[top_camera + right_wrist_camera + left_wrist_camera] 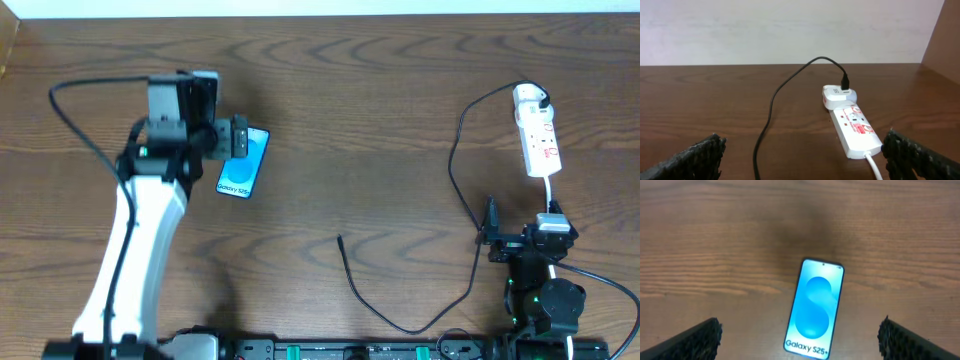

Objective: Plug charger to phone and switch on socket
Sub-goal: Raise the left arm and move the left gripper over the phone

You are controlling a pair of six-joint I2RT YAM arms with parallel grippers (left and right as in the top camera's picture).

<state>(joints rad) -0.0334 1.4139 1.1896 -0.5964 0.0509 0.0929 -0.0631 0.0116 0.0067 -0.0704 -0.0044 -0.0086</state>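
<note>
Both arms poised, nothing held
Your left gripper (799, 330) hangs over the phone (815, 310), fingers spread wide to either side and clear of it; the phone lies flat, screen up, on the table (715, 240). Your right gripper (804, 142), equally wide and empty, faces the socket (852, 125); the charger (455, 180) runs from its plug block, free tip loose mid-table, well apart from the phone

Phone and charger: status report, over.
Left hand open over phone; right hand open, facing socket. Charger tip loose on table, not in phone. Nothing between them.
</note>
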